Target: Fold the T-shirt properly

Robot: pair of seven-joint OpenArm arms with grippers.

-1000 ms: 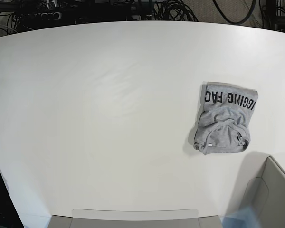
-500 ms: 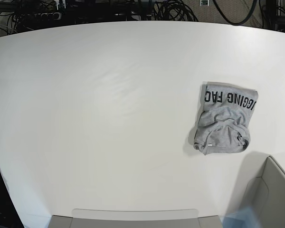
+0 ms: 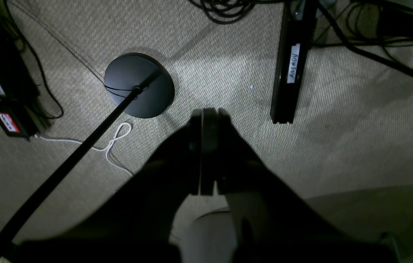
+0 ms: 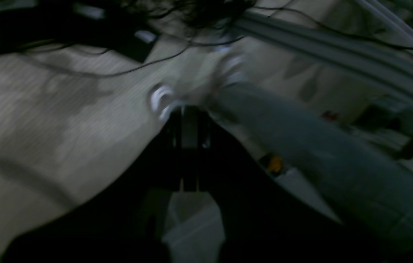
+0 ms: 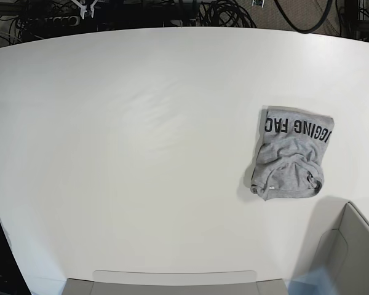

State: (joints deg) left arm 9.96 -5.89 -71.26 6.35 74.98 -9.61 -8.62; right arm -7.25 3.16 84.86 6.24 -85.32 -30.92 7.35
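T-shirt: I see the T-shirt (image 5: 291,153) folded into a compact grey bundle on the right part of the white table (image 5: 141,153), black lettering showing along its far edge, the near edge rumpled.
Left gripper: my left gripper (image 3: 206,151) has its jaws pressed together with nothing between them; it hangs off the table, over carpet (image 3: 356,109), near a round black stand base (image 3: 138,86) and a labelled black bar (image 3: 292,65).
Right gripper: my right gripper (image 4: 188,146) is also closed and empty, in a dim, blurred view of floor and cables.
Base view: neither arm shows over the table.
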